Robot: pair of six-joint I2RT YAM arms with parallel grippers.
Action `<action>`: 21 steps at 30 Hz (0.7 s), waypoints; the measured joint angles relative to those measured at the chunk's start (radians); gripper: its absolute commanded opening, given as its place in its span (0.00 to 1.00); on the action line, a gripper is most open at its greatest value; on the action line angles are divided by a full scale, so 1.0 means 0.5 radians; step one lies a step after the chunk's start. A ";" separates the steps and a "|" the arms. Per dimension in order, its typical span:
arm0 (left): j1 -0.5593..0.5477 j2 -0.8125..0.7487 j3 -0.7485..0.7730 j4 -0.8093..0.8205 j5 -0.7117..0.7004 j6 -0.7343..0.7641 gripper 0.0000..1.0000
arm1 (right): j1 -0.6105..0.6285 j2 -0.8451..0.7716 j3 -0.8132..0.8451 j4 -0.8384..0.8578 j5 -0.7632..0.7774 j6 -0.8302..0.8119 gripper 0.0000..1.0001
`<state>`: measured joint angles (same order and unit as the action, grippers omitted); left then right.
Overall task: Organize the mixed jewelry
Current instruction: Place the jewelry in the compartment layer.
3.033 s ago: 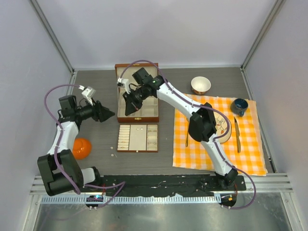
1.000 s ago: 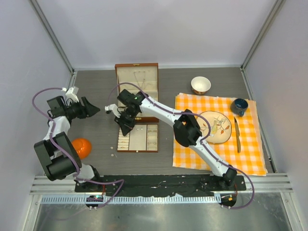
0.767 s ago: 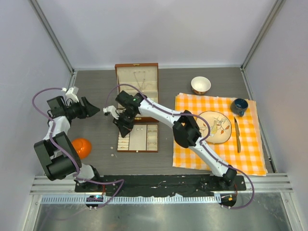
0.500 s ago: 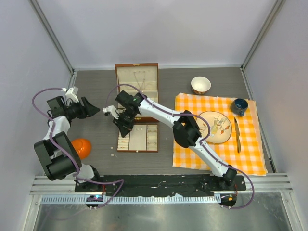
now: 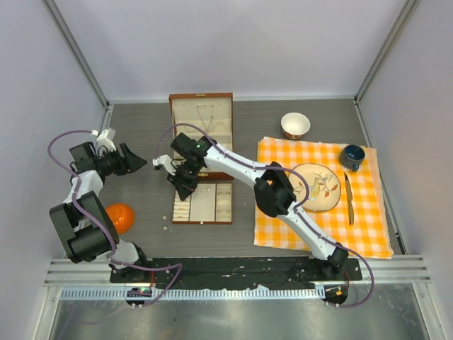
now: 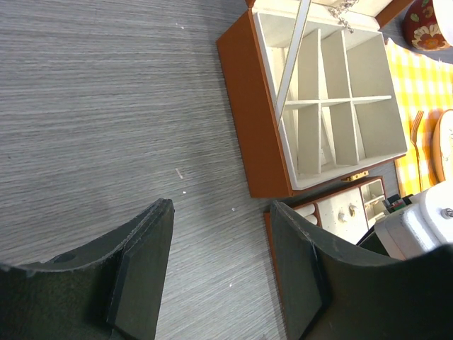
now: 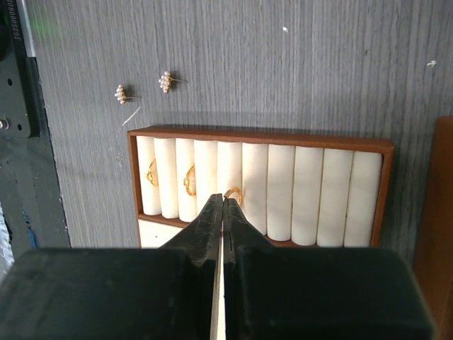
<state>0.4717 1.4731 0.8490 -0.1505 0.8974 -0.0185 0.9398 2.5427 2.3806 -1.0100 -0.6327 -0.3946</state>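
Observation:
My right gripper (image 7: 223,200) is shut, its tips pinching a small gold ring (image 7: 234,192) at the cream ring rolls of the tray (image 7: 258,134). Two more gold rings (image 7: 190,180) sit in the rolls to the left. Two pearl-cluster studs (image 7: 166,81) lie on the table beside the tray. From above, the right gripper (image 5: 182,185) is over the tray's (image 5: 203,222) left end. The open wooden box (image 5: 177,134) stands behind it, with a thin chain (image 6: 343,14) in its lid. My left gripper (image 6: 219,269) is open and empty, left of the box.
An orange bowl (image 5: 120,217) lies near the left arm's base. At the right, an orange checkered cloth (image 5: 283,227) carries a plate (image 5: 333,202), a blue cup (image 5: 352,156), a fork (image 5: 274,202) and a knife (image 5: 348,198). A small bowl (image 5: 295,125) stands behind.
Over three seconds my right gripper moved from above the box down to the tray's left end, and my left gripper drew back to the left. In the last second little moved.

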 measured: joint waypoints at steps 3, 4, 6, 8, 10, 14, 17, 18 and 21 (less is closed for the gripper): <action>0.000 0.001 0.000 0.000 0.000 0.000 0.61 | 0.000 0.011 0.001 0.004 0.008 -0.003 0.01; 0.001 0.003 0.000 0.000 0.000 0.000 0.61 | 0.000 0.016 0.001 0.006 0.009 -0.004 0.01; 0.002 0.008 0.002 0.000 0.000 0.000 0.61 | 0.000 0.024 0.001 0.010 0.009 -0.005 0.01; 0.004 0.014 0.004 0.000 0.000 0.000 0.61 | 0.000 0.030 0.001 0.014 0.010 -0.007 0.01; 0.004 0.021 0.006 0.000 0.000 0.000 0.61 | 0.000 0.034 0.001 0.015 0.011 -0.008 0.01; 0.006 0.034 0.008 0.000 0.002 0.000 0.61 | 0.000 0.048 0.009 0.021 0.011 -0.007 0.01; 0.013 0.043 0.011 -0.001 0.002 0.005 0.61 | 0.000 0.062 0.011 0.027 0.011 -0.006 0.01; 0.016 0.044 0.012 -0.001 0.002 0.011 0.61 | 0.000 0.066 0.011 0.031 0.011 -0.006 0.01; 0.019 0.044 0.014 -0.001 0.003 0.024 0.61 | 0.000 0.076 0.011 0.038 0.010 0.003 0.01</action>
<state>0.4812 1.4952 0.8562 -0.1509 0.8989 -0.0063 0.9398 2.5805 2.3863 -0.9909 -0.6277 -0.3931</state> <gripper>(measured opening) 0.609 0.054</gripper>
